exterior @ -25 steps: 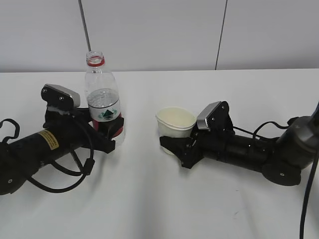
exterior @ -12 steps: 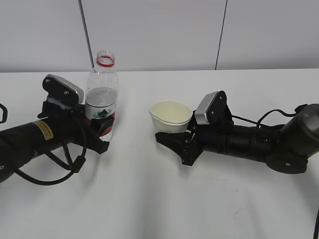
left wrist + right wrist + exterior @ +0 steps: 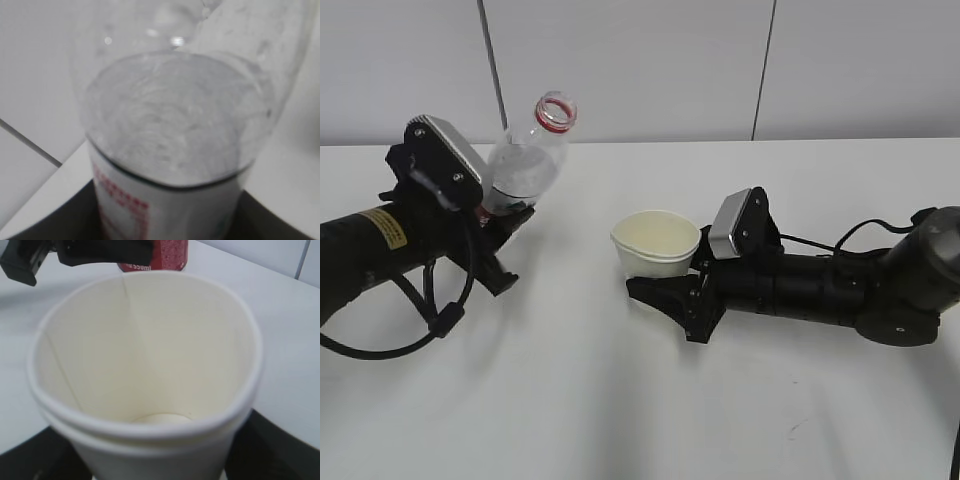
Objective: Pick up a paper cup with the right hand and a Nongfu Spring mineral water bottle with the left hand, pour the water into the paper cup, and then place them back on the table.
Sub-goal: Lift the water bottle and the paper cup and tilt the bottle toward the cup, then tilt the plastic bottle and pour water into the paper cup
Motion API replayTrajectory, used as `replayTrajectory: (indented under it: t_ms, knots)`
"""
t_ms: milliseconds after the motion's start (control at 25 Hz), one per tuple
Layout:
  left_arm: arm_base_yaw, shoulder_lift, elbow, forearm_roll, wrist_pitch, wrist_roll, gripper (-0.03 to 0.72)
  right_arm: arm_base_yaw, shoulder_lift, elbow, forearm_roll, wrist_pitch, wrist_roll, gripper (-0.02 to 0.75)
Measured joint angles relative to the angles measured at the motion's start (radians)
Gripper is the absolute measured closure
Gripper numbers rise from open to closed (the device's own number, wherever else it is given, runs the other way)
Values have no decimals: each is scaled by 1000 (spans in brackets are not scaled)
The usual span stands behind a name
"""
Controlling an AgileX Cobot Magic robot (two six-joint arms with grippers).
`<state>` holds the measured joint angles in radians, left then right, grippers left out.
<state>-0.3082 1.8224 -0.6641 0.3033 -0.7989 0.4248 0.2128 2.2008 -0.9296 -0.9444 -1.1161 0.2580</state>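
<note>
My left gripper is shut on the Nongfu Spring bottle, lifted off the table and tilted to the right, its open red-ringed mouth toward the cup. The left wrist view shows the water surface and the red-and-white label up close. My right gripper is shut on the white paper cup, held upright a little above the table, right of the bottle. The right wrist view looks into the cup; no water shows in it. The bottle's red label shows beyond it.
A white panelled wall stands behind the table. Black cables loop beside both arms, one at the left and one at the far right.
My left gripper has lifted the bottle and tilted it rightward toward the cup. My right gripper has shifted the cup a little to the left.
</note>
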Motion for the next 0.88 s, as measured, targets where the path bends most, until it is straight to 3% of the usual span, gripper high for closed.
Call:
replayTrajectory:
  t_ms: [200, 600, 880]
  knots:
    - [0, -1, 0, -40, 1, 164, 333, 0, 0, -2, -22, 0, 39, 247]
    - [0, -1, 0, -76, -46, 378, 333, 4, 0, -72, -167, 0, 161, 247]
    - [0, -1, 0, -103, -69, 556, 333, 77, 0, -110, -200, 51, 178, 248]
